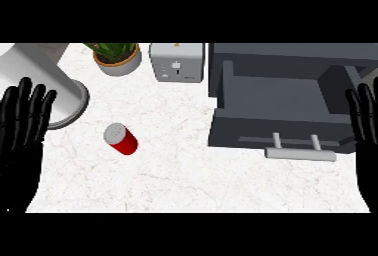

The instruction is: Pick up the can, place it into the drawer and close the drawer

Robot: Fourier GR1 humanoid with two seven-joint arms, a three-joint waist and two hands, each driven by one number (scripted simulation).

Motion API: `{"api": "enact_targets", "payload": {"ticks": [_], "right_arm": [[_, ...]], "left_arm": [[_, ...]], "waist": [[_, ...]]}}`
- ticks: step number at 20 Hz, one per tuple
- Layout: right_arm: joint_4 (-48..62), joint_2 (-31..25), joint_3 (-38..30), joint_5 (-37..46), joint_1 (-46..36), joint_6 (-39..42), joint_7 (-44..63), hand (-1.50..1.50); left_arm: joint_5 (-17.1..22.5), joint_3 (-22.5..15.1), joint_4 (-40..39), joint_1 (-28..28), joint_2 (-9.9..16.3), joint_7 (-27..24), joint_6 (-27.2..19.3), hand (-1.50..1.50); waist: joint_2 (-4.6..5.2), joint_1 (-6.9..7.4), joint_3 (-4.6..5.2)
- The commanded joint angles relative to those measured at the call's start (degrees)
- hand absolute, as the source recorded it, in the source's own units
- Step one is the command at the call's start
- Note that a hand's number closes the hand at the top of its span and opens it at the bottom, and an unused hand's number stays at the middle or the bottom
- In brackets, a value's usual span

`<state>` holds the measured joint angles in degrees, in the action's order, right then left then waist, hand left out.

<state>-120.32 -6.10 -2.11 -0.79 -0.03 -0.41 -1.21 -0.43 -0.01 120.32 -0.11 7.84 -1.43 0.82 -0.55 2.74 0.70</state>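
Note:
A red can with a grey lid stands on the white marble counter, left of centre. To its right a dark grey drawer stands pulled open, its silver bar handle at the front. My left hand rests open at the left edge, fingers up, well apart from the can. At the right edge my right hand shows open, fingers up, beside the drawer's right side. Neither hand holds anything.
A large white cylindrical vessel fills the back left corner. A potted plant and a silver toaster stand along the back. Bare counter stretches in front of the can and the drawer.

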Motion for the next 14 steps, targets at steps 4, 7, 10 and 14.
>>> {"api": "enact_targets", "payload": {"ticks": [4, 7, 10, 14], "right_arm": [[0.0, 0.3, 3.0, -0.4, -1.5, 1.3, 3.0, -1.5], [4.6, 2.8, -0.2, 0.7, 3.7, -4.1, 8.3, -1.5], [2.4, 1.1, -2.4, -0.3, 5.1, -3.7, 11.6, -1.5], [0.2, 0.4, -3.9, -1.1, 9.9, -2.7, 11.7, -1.5]], "left_arm": [[18.7, 0.0, -4.9, -3.6, 6.0, -2.6, 17.5, -1.5], [18.5, -2.1, -9.5, 0.8, 12.1, 4.4, 23.2, -1.5], [27.2, 2.2, -13.1, -0.3, 17.1, 6.1, 29.6, -1.5], [38.3, 9.9, -16.5, 0.7, 24.6, 7.7, 37.5, -1.5]], "waist": [[0.87, -3.38, -0.47], [1.73, -4.55, -0.61], [0.79, -3.94, -0.63], [0.49, -3.04, -0.7]]}}
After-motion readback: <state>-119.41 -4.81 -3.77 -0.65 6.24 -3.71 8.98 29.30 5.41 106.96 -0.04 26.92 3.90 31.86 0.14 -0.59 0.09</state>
